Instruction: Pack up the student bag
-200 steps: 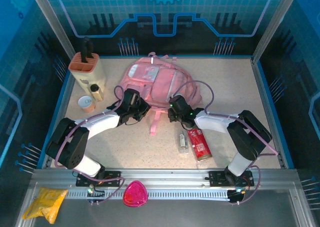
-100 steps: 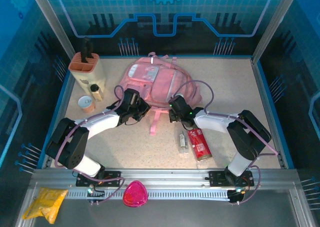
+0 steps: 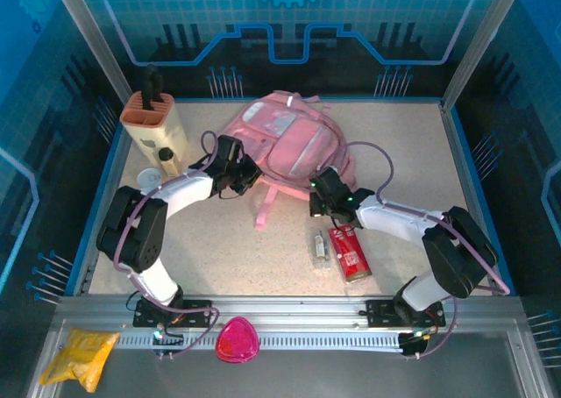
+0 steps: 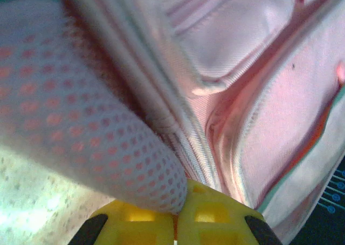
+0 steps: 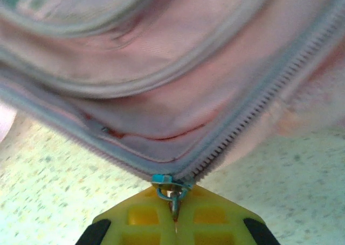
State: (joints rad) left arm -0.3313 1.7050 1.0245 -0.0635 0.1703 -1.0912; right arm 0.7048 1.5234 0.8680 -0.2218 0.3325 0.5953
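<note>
Speckled table [image 3: 219, 249] carries the student bag [image 3: 294, 144] at mid-back. Left gripper [image 4: 175, 218] is clenched on its mesh padding [image 4: 81, 137]; right gripper [image 5: 173, 215] pinches the zip pull [image 5: 170, 188]. Soft, floppy, probably light: best held by seams.

Bare worktop [image 3: 412, 152] lay open to the right of the student bag [image 3: 294, 144] and at the near centre between the arms. A tan holder [image 3: 156, 124] and small bottle [image 3: 166, 160] crowded the back-left corner. A red packet [image 3: 349, 252] and clear bottle [image 3: 321, 248] lay just beside the right forearm, and a pink strap [image 3: 263, 207] trailed across the middle.
</note>
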